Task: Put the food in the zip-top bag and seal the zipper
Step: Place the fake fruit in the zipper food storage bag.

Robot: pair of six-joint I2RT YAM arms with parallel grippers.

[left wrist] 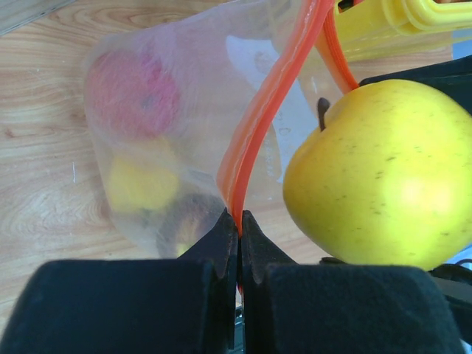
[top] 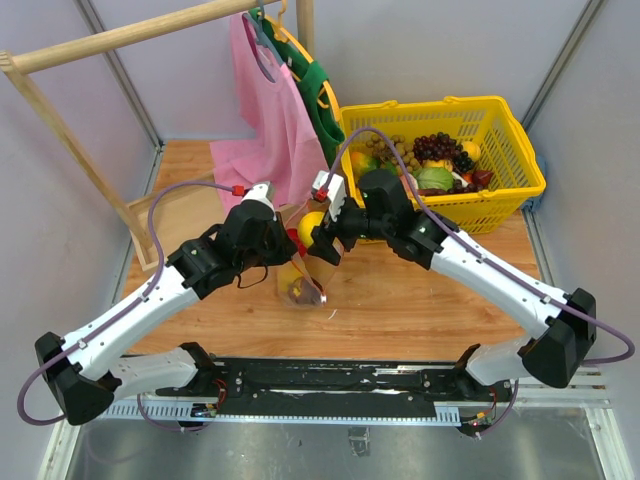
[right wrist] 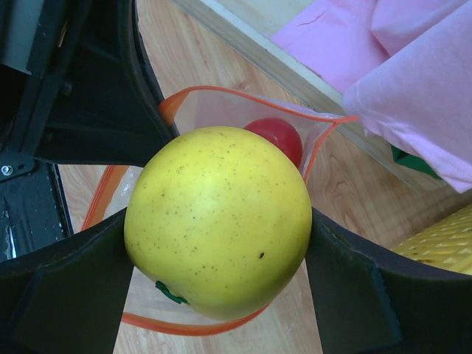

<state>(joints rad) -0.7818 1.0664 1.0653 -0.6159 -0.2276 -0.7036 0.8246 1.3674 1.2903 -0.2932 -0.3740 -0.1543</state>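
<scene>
My left gripper (left wrist: 239,221) was clenched on the orange zipper (left wrist: 258,125) of the clear bag (left wrist: 133,147), pinching one lip so that the mouth gaped. The bag sat on the table (top: 400,300), about midway between its near and far edges and a little left of centre. My right gripper (right wrist: 220,284) grasped a yellow apple (right wrist: 217,214), a pad on either side, right over the open mouth. Inside the bag I saw a red fruit (right wrist: 276,136) and a yellow piece (left wrist: 140,184). A yellow basket (top: 500,110) of produce stood at the far right corner.
</scene>
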